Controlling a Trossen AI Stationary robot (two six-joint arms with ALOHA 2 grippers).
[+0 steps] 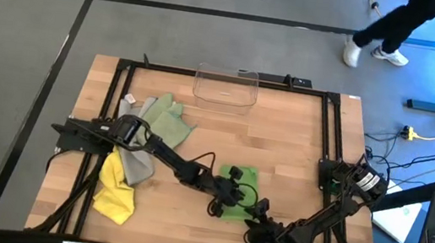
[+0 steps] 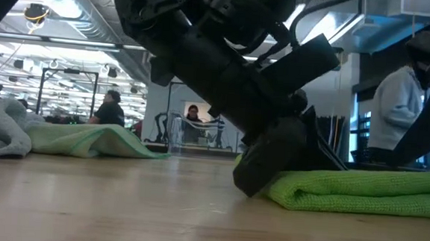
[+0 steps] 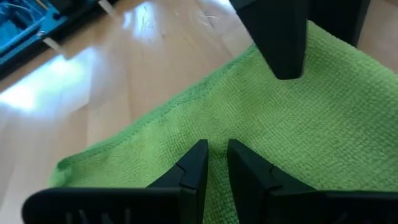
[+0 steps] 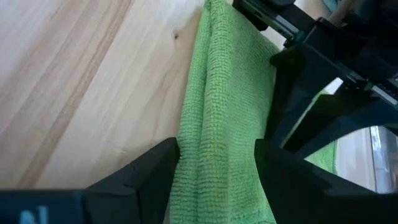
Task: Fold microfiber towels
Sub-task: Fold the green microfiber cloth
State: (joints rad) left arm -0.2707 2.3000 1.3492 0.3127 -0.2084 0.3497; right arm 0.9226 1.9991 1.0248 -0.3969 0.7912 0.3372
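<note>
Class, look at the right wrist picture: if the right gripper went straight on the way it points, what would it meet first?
Probably the bright green towel, whose folded edge already lies between the open fingers of the right gripper; the left arm stands beyond.

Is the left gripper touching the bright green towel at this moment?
Touching. In the left wrist view the left gripper has its nearly closed fingertips pressed into the bright green towel, with a small gap showing between them.

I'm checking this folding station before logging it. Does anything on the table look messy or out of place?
Only the unfolded pile at the table's left: the pale sage towel, grey towel and yellow towel lie crumpled and overlapping. The bright green towel lies flat and folded near the front, with both grippers at it. Nothing looks spilled or damaged.
</note>
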